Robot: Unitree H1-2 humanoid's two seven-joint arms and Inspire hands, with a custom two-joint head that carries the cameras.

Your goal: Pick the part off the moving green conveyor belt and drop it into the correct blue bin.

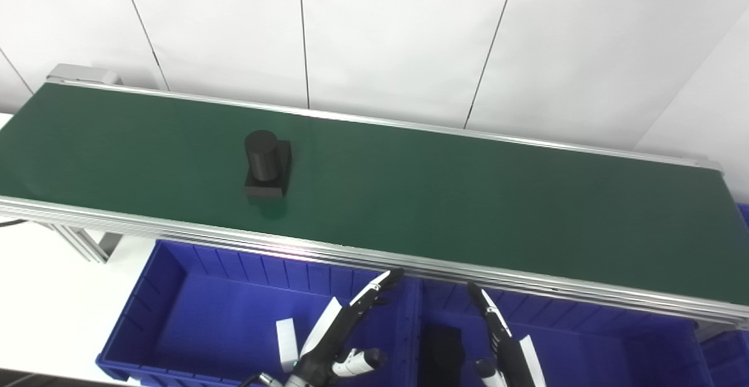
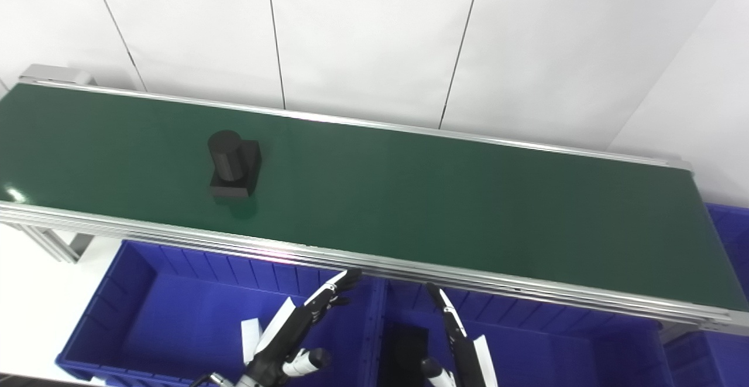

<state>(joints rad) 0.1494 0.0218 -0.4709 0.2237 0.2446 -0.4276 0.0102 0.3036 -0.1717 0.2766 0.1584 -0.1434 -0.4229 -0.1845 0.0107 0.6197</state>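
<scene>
White wall | left bin [image 1: 193, 317]: white block | right bin [image 1: 585, 346]: black part [image 1: 443, 346] | both hands' fingers [image 1: 374, 287] spread

A black part [image 2: 233, 164] sits on the green conveyor belt [image 2: 439, 199], well apart from the left hand [image 2: 292, 340] and right hand [image 2: 459, 346], both open-fingered above 2 blue bins [image 2: 158, 293].

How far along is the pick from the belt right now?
One dark part already lies in the right blue bin. Nothing is in hand: the left hand and right hand hover open above the bins. Left: grasp the black part riding the green belt and bin it.
</scene>
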